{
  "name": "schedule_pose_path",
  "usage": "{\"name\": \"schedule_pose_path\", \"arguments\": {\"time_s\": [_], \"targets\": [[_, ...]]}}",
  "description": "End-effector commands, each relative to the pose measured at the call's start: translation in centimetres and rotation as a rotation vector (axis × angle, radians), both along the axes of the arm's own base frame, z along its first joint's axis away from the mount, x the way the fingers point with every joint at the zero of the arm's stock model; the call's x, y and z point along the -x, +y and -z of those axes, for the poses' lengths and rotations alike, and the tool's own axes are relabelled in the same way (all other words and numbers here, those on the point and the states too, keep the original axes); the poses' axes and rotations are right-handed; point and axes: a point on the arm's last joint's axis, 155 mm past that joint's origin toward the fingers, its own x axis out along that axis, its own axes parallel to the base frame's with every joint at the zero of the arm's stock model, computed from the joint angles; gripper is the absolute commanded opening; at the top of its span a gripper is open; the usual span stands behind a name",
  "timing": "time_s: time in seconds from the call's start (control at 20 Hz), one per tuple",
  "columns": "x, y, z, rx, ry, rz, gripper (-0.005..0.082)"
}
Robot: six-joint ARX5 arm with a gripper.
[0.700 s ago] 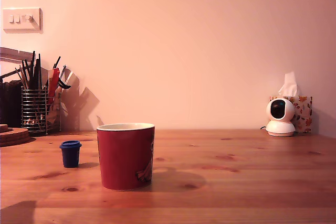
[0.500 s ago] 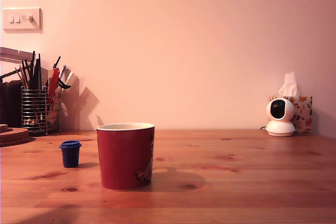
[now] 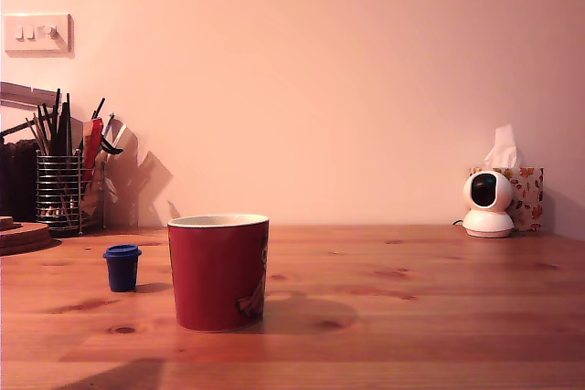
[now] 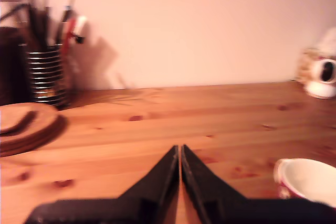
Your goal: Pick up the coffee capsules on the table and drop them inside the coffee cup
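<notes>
The red coffee cup [image 3: 219, 271] with a cream rim stands on the wooden table [image 3: 411, 317]. A dark blue coffee capsule [image 3: 122, 267] sits upright on the exterior view's left of the cup, a short gap away. The arm itself is out of the exterior view; only its shadow [image 3: 119, 376] falls on the table's front edge. In the wrist view my gripper [image 4: 180, 151] is shut, its black fingers [image 4: 163, 177] meeting at the tips with nothing seen between them. It hovers over bare wood, with the cup's rim [image 4: 310, 181] off to one side. The capsule is out of the wrist view.
A wire-mesh utensil holder [image 3: 59, 194] and stacked wooden boards [image 3: 18, 235] stand at the back on the exterior view's left. A small white camera [image 3: 487, 205] and a tissue box [image 3: 526, 194] sit at the back right. A light switch [image 3: 37, 32] is on the wall.
The arm's shadow along the table's front edge has slid toward the exterior view's right. The cup and the blue capsule have not moved.
</notes>
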Motion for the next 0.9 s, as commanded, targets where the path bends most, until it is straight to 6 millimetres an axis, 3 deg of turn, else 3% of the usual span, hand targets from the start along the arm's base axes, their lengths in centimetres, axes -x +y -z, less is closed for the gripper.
{"name": "schedule_pose_path", "arguments": {"time_s": [0.0,0.4,0.65,0.85], "targets": [[0.2,-0.6,0.5,0.004,0.012,0.033,-0.0024],[0.8,-2.3,4.9,-0.018,0.198,0.136,-0.0024],[0.6,-2.4,7.6,-0.053,0.310,0.146,-0.0024],[0.4,-2.2,8.6,-0.061,0.353,0.135,-0.0024]]}}
